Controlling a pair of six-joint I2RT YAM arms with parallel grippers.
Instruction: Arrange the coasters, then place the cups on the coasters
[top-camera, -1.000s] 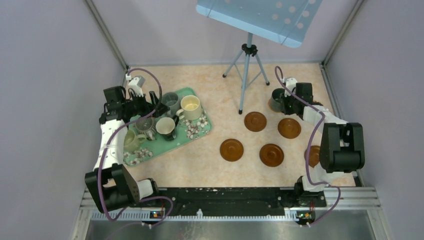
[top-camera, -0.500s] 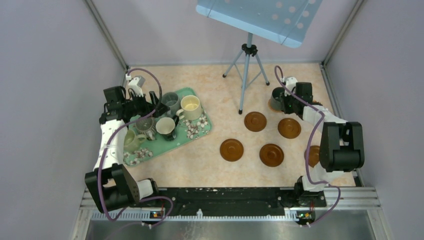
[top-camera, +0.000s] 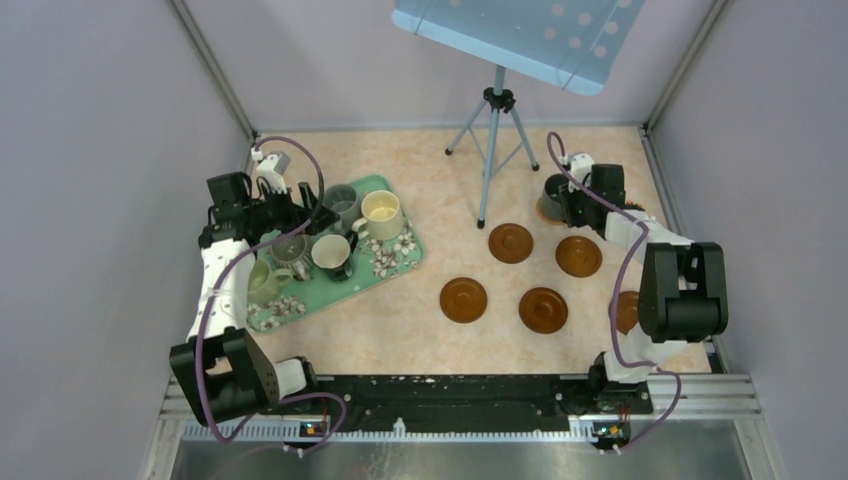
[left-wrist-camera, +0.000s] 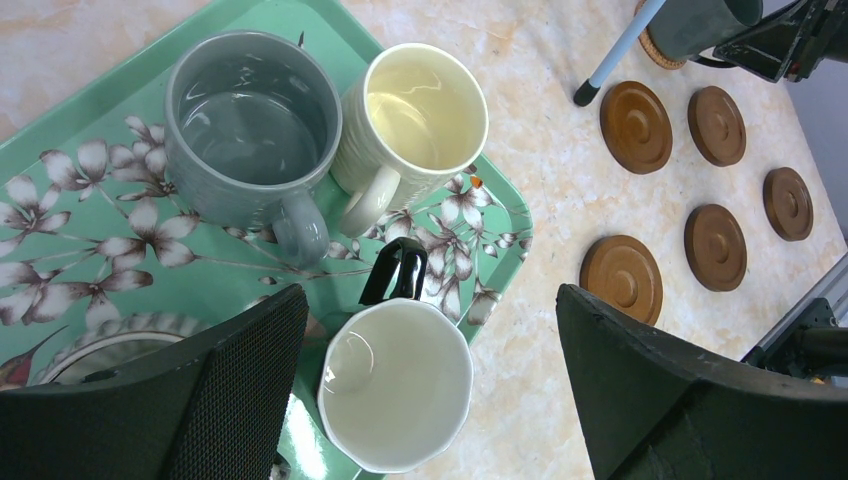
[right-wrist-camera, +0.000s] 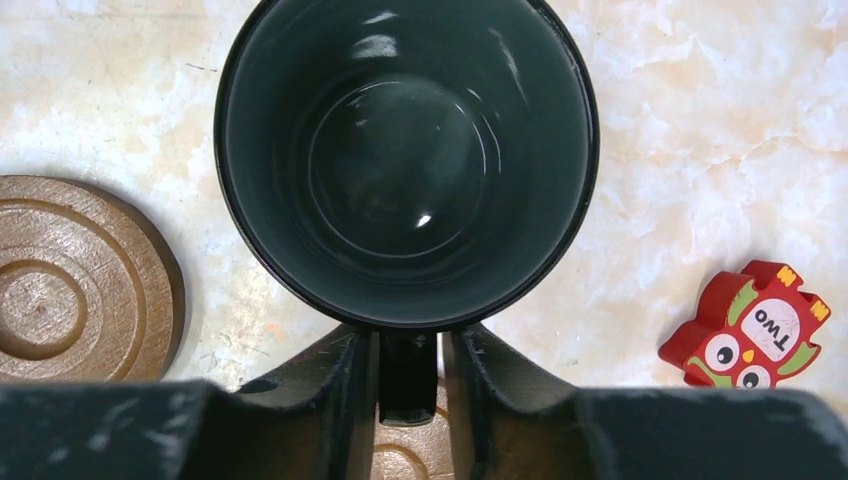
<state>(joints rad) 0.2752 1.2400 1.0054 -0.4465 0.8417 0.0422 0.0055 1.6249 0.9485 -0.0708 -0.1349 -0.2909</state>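
Observation:
A dark green-grey mug (right-wrist-camera: 405, 160) stands at the back right, with a coaster (right-wrist-camera: 405, 455) showing under its handle. My right gripper (right-wrist-camera: 408, 375) straddles that handle, its jaws slightly open with thin gaps on both sides. Several brown coasters lie on the table, among them a back one (top-camera: 511, 243) and a near one (top-camera: 463, 299). My left gripper (left-wrist-camera: 430, 380) hangs wide open above the dark mug with a cream inside (left-wrist-camera: 395, 400) on the tray, holding nothing. The grey mug (left-wrist-camera: 250, 125) and the cream mug (left-wrist-camera: 420, 115) stand beside it.
The green floral tray (top-camera: 395, 265) at the left also carries a pale green mug (top-camera: 262, 280) and a ribbed grey mug (top-camera: 290, 248). A tripod (top-camera: 492, 140) stands at the back middle. A red owl block (right-wrist-camera: 755, 330) lies to the right of the dark mug.
My right gripper's jaws have parted a little from the dark mug's handle. The left arm has not moved.

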